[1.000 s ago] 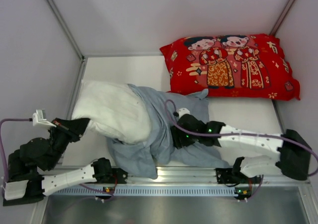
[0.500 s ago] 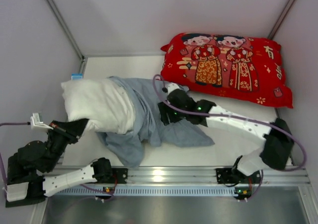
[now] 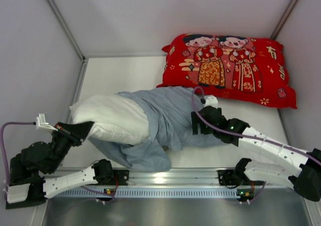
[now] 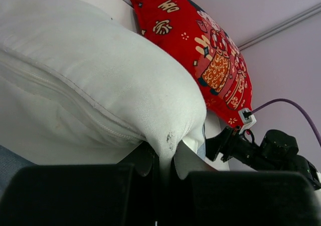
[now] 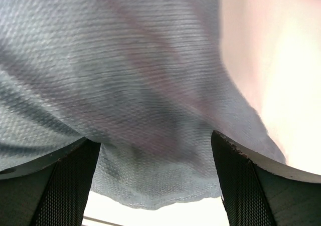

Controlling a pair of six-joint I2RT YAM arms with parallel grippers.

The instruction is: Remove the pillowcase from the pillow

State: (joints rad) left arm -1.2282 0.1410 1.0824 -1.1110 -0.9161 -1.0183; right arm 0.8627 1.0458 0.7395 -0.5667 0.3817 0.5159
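Observation:
The plain white pillow (image 3: pixel 113 117) lies at the left, its right half still inside the blue-grey pillowcase (image 3: pixel 168 117), which shows only its dull reverse side. My left gripper (image 3: pixel 85 129) is shut on the pillow's near-left corner; the left wrist view shows the white corner (image 4: pixel 168 136) pinched between the fingers of that gripper (image 4: pixel 165 158). My right gripper (image 3: pixel 195 123) sits at the pillowcase's right edge. In the right wrist view its jaws stand wide apart (image 5: pixel 154 142), with the blue-grey cloth (image 5: pixel 125 75) hanging between and in front of them.
The red cartoon-print pillow (image 3: pixel 228 68) lies at the back right, close behind the right gripper, and also shows in the left wrist view (image 4: pixel 200 50). White walls enclose the table (image 3: pixel 120 70) on three sides. A metal rail (image 3: pixel 165 178) runs along the near edge.
My right gripper moved right, and the pillowcase now stretches further to the right. The pillow shifted a little toward the near edge. The left gripper keeps its grip.

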